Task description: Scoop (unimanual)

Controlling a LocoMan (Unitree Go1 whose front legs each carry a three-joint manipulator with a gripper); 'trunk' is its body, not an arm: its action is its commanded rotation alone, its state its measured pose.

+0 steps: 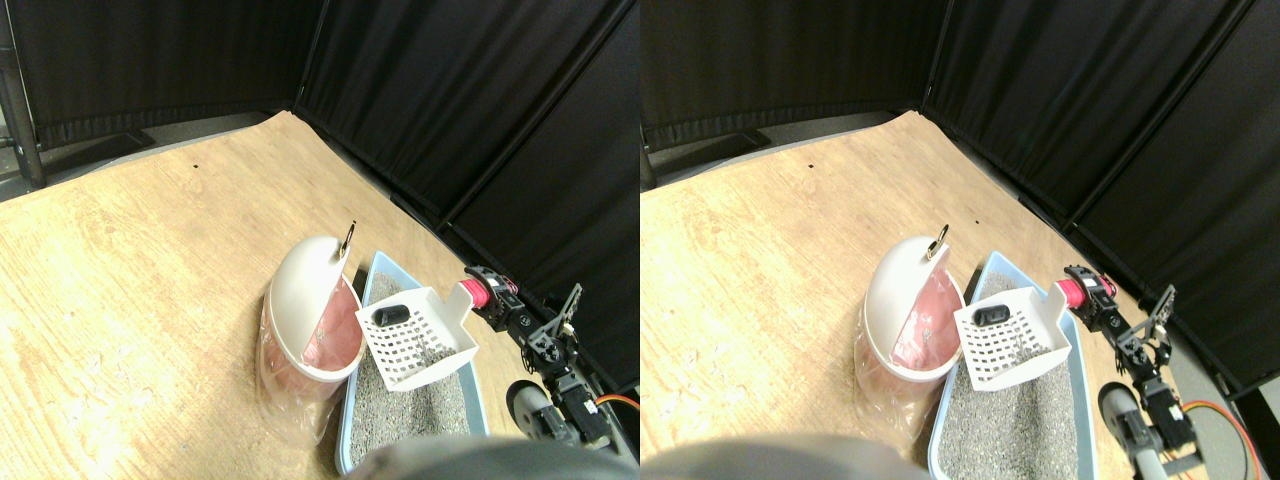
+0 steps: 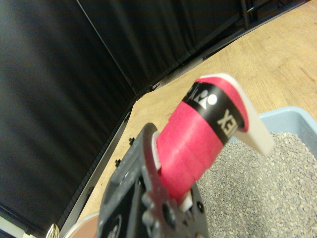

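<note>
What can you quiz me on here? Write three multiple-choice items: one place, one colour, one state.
1. The bin stands
A. left of the tray
B. right of the tray
C. inside the tray

2. The handle wrap is
A. blue
B. red
C. green

3. The scoop is
A. flat on the floor
B. upside down in the bin
C. raised over the tray, carrying a dark lump

Key: 1 A, the bin borders the tray's left rim. 2 B, both views show red tape. 3 C, the lump sits in the lifted scoop.
</note>
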